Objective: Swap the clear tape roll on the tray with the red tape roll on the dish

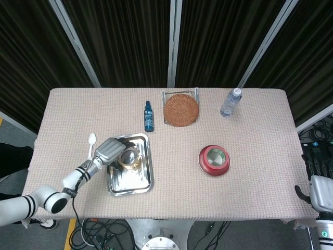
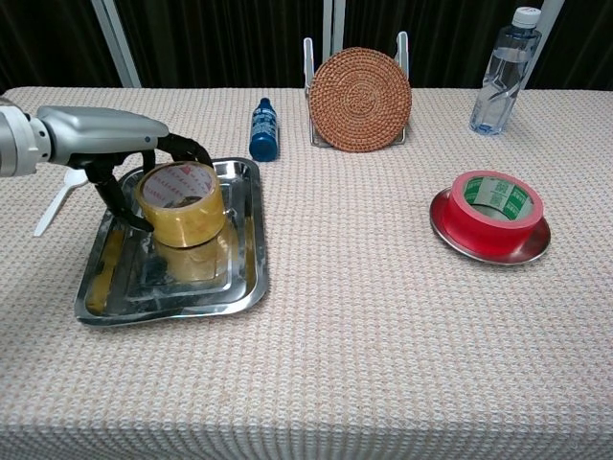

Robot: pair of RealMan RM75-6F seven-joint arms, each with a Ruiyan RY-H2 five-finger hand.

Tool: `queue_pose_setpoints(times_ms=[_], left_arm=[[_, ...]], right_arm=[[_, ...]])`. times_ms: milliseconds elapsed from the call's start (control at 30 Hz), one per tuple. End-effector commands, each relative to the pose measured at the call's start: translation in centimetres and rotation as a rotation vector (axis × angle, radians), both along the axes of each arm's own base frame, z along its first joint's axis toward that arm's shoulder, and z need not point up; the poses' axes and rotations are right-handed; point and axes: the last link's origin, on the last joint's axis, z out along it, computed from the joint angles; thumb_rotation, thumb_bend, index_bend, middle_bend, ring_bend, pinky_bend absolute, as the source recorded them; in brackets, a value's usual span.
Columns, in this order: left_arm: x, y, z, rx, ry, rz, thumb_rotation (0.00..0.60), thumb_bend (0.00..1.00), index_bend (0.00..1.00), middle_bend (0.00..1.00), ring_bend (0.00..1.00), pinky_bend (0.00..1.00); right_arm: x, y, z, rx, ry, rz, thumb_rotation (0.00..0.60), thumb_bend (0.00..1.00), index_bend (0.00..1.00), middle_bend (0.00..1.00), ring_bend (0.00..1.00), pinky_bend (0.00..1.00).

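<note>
My left hand [image 2: 105, 134] fingers [image 2: 188, 149] wrap the clear tape roll [image 2: 180, 203] over the tray [image 2: 244, 287] | red tape roll [image 2: 496, 208] on dish [image 2: 458, 242] | blue bottle [image 2: 263, 129] behind tray | right hand [image 1: 318, 183] off the bench, fingers spread, idle

A robotics lab test station — a table [image 1: 250, 182] under a beige woven cloth, backed by dark curtains [image 1: 125, 41] on metal poles [image 1: 173, 41], with loose cables [image 1: 104, 232] trailing on the grey floor below.
</note>
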Motion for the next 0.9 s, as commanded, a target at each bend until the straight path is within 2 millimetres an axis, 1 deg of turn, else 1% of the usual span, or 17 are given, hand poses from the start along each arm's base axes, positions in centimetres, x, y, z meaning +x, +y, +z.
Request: queue_pose_setpoints(times_ms=[33,200,300,400,500,600,700,800,867,900], left_arm=[[0.6,-0.2,0.1,-0.004,-0.019,-0.008,0.6,0.24,0.29,0.31,0.21,0.39],[1.4,-0.3,0.3,-0.008,-0.05,-0.011,0.6,0.24,0.31,0.31,0.22,0.4],[2.3,-0.1,0.4,-0.01,-0.071,-0.022,0.6,0.24,0.31,0.31,0.22,0.4],[4.1,0.7,0.3,-0.005,-0.079,-0.066,0.6,0.24,0.31,0.31,0.22,0.39],[6.5,1.8,-0.2,0.003,-0.098,-0.109,0.6,0.24,0.31,0.31,0.22,0.38],[9.2,2.7,-1.2,-0.014,-0.111,-0.151,0.6,0.24,0.31,0.31,0.22,0.37],[11.1,3.4,-2.4,-0.02,-0.108,-0.18,0.6,0.24,0.31,0.31,0.22,0.37],[12.6,4.1,-3.7,-0.03,-0.112,-0.182,0.6,0.24,0.31,0.31,0.22,0.37],[13.5,4.7,-4.9,-0.04,-0.107,-0.177,0.6,0.24,0.31,0.31,0.22,0.37],[13.6,4.8,-5.2,-0.042,-0.104,-0.175,0.6,0.24,0.31,0.31,0.22,0.37]], right_arm=[[-0.1,0.1,0.1,-0.002,-0.001,-0.003,0.6,0.21,0.0,0.0,0.0,0.0],[-0.4,0.2,0.3,-0.008,-0.005,-0.009,0.6,0.21,0.0,0.0,0.0,0.0],[-0.4,0.2,0.4,-0.014,-0.006,-0.008,0.6,0.21,0.0,0.0,0.0,0.0],[-0.4,0.2,0.6,-0.031,-0.009,-0.002,0.6,0.21,0.0,0.0,0.0,0.0],[-0.4,0.4,0.8,-0.045,-0.012,0.004,0.6,0.21,0.0,0.0,0.0,0.0],[-0.7,0.6,0.9,-0.054,-0.012,-0.002,0.6,0.21,0.0,0.0,0.0,0.0],[-1.0,0.7,1.2,-0.068,-0.015,-0.009,0.6,0.21,0.0,0.0,0.0,0.0],[-1.1,0.8,1.4,-0.077,-0.019,-0.008,0.6,0.21,0.0,0.0,0.0,0.0],[-1.2,0.9,1.5,-0.082,-0.023,-0.008,0.6,0.21,0.0,0.0,0.0,0.0],[-1.2,0.9,1.5,-0.083,-0.024,-0.009,0.6,0.21,0.0,0.0,0.0,0.0]])
